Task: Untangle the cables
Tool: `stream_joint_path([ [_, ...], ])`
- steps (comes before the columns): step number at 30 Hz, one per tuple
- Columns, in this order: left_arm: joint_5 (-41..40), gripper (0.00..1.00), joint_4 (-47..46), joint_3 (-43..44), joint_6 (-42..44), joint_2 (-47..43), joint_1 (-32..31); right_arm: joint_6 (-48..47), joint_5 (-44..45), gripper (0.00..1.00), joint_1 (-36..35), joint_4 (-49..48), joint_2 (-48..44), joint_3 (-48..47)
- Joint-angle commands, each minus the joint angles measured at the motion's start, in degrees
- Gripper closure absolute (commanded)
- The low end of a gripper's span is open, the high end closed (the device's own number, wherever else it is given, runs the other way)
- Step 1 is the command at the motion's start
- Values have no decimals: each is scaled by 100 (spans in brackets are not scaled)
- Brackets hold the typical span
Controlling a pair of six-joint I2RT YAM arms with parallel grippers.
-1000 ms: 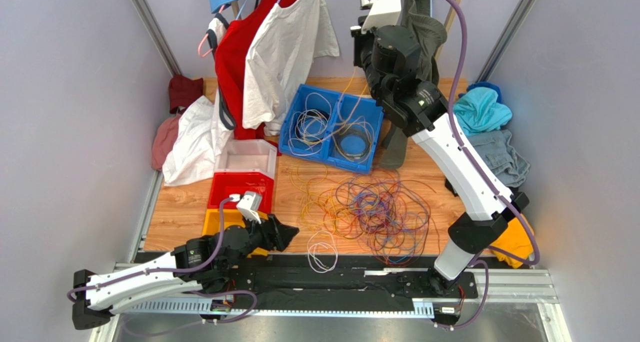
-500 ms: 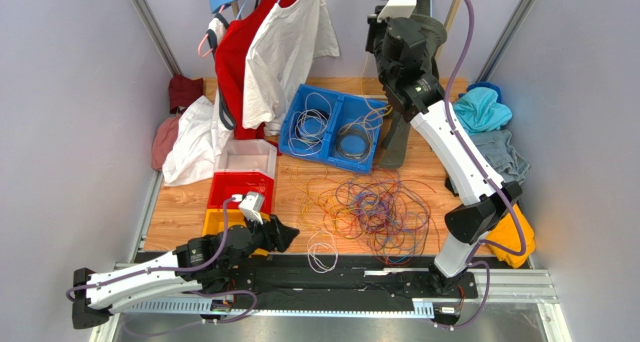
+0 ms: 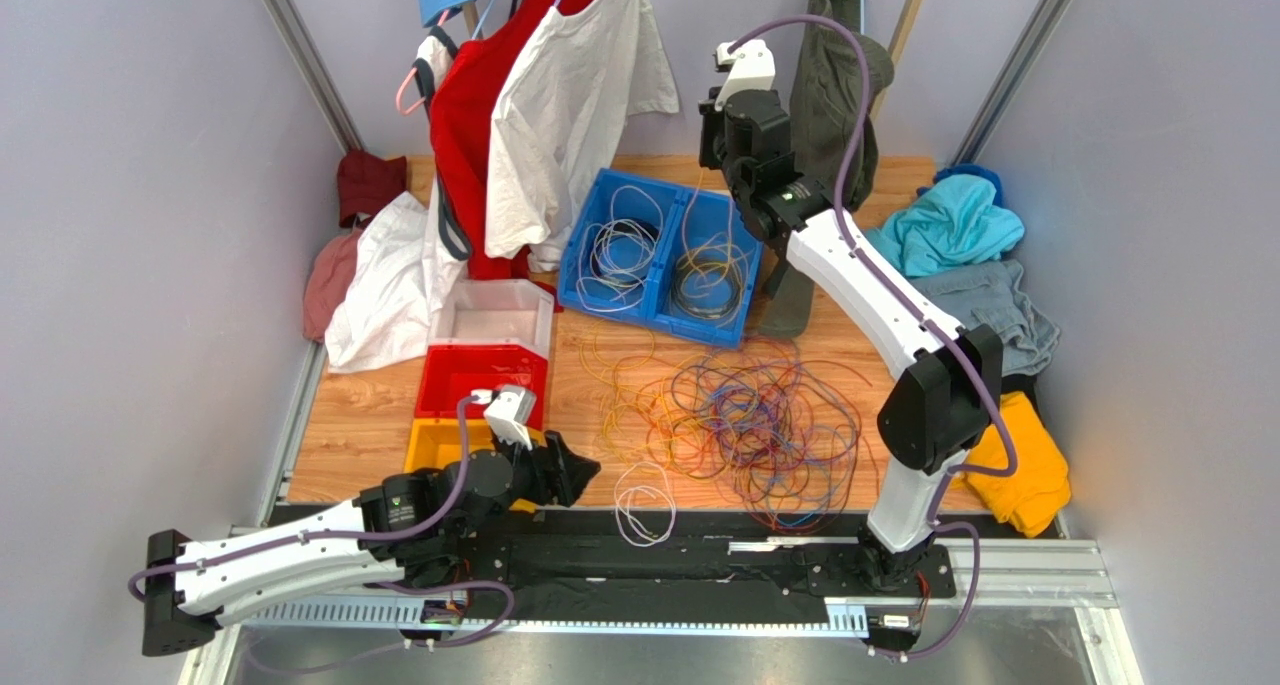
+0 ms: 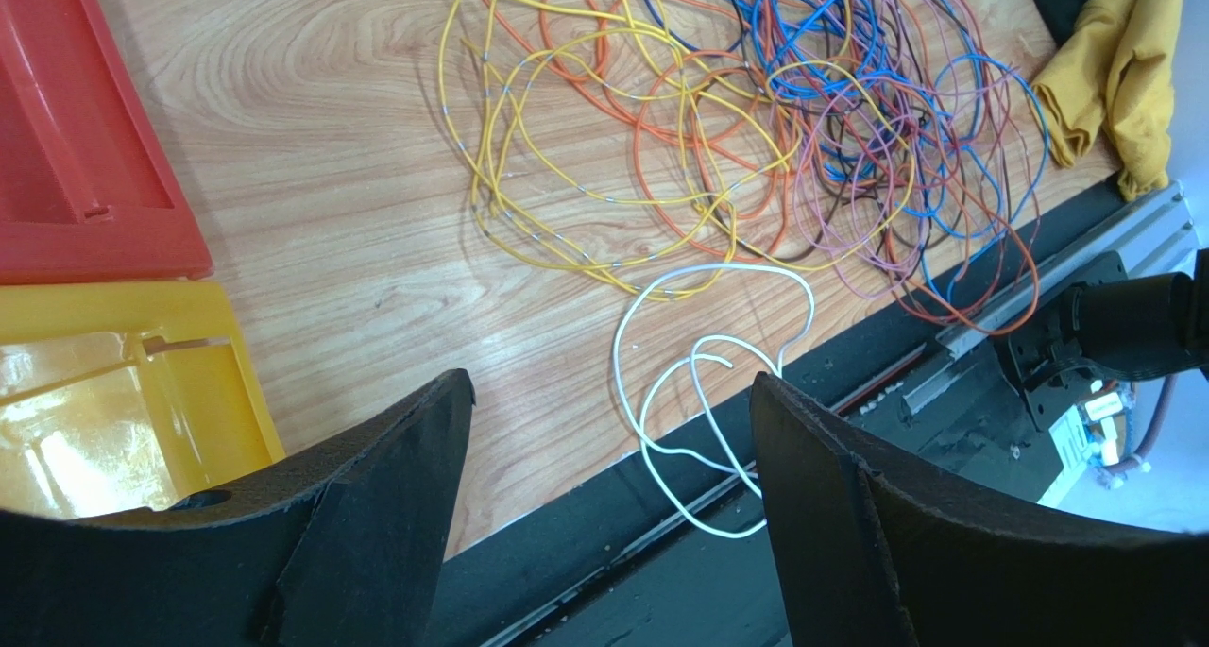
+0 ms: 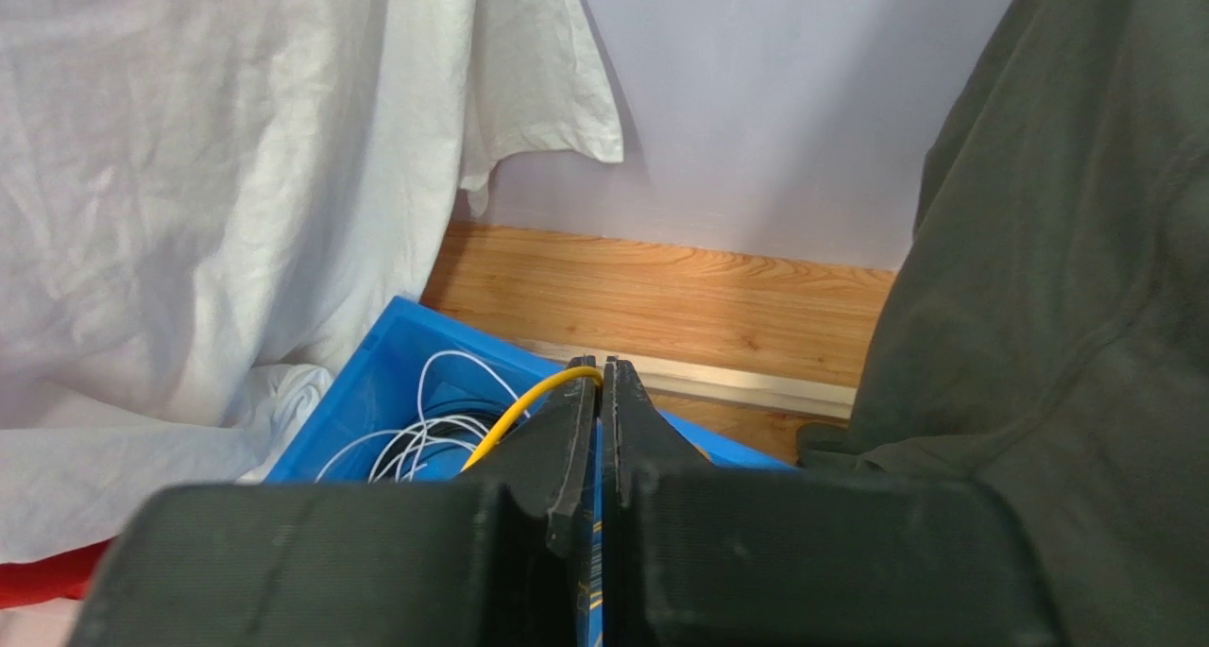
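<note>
From above, the cables (image 3: 759,415) are sprawling tangled on the wooden table (image 3: 361,415), with more lying in the blue bin (image 3: 649,315). The left wrist view is showing the left gripper (image 4: 608,392) gaping empty above a loose white cable (image 4: 724,268). Only the right wrist view is revealing the right gripper (image 5: 600,378) pinching a yellow cable (image 5: 525,396) over that bin.

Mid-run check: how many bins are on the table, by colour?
Blue bin, two compartments: 1
White bin: 1
Red bin: 1
Yellow bin: 1
Total: 4
</note>
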State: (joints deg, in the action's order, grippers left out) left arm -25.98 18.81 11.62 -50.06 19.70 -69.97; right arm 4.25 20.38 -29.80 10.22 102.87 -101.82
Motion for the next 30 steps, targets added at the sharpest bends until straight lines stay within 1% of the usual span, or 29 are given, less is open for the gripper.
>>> stream_joint_path([
  [1, 5, 20, -237, 139, -56, 42, 10, 216, 53, 100, 79, -82, 295, 311],
  [5, 5, 20, -176, 113, -100, 16, 10, 365, 36, 100, 106, -108, 374, 996],
  [10, 5, 20, -193, 104, -135, 7, 10, 629, 19, 100, 168, -73, 427, 1410],
  [11, 5, 20, -193, 104, -144, 7, 10, 656, -16, 96, 176, 32, 453, 1384],
  [12, 14, 20, -202, 113, -135, 16, 1, 691, -25, 87, 176, 146, 497, 1271],
  [13, 14, 20, -193, 113, -135, 16, 10, 708, -17, 63, 185, 365, 549, 1192],
  [15, 5, 20, -193, 139, -144, 33, 10, 752, 53, 43, 177, 594, 567, 1008],
  [16, -4, 20, -185, 148, -127, 42, 10, 805, 106, 28, 176, 778, 533, 980],
  [17, -13, 20, -167, 191, -126, 51, 1, 823, 211, 22, 185, 876, 515, 945],
  [18, -13, 20, -158, 209, -109, 77, 10, 849, 255, 1, 185, 1016, 506, 779],
  [19, -30, 20, -141, 235, -92, 95, 10, 884, 317, 0, 177, 1330, 523, 682],
  [22, -91, 19, -149, 341, -65, 200, 10, 1007, 519, 0, 176, 1745, 384, 558],
  [24, -109, 19, -149, 420, -39, 270, 10, 1165, 354, 0, 176, 1668, 121, 785],
  [25, -109, 19, -132, 446, -39, 297, 10, 1201, 144, 2, 159, 1250, -264, 1309],
  [26, -109, 19, -132, 482, -39, 323, 10, 1297, -276, 5, 115, 976, -468, 1575],
  [27, -101, 19, -149, 499, -39, 358, 10, 1332, -515, 10, 19, 704, -818, 1873],
  [28, -74, 19, -184, 499, -56, 385, 10, 1367, -1118, 23, -25, 188, -934, 2303],
  [29, -48, 19, -211, 499, -65, 411, 10, 1490, -1228, 26, -95, 26, -1014, 2455],
  [30, -22, 19, -263, 491, -91, 438, 10, 1526, -1334, 27, -253, -11, -1023, 2500],
])
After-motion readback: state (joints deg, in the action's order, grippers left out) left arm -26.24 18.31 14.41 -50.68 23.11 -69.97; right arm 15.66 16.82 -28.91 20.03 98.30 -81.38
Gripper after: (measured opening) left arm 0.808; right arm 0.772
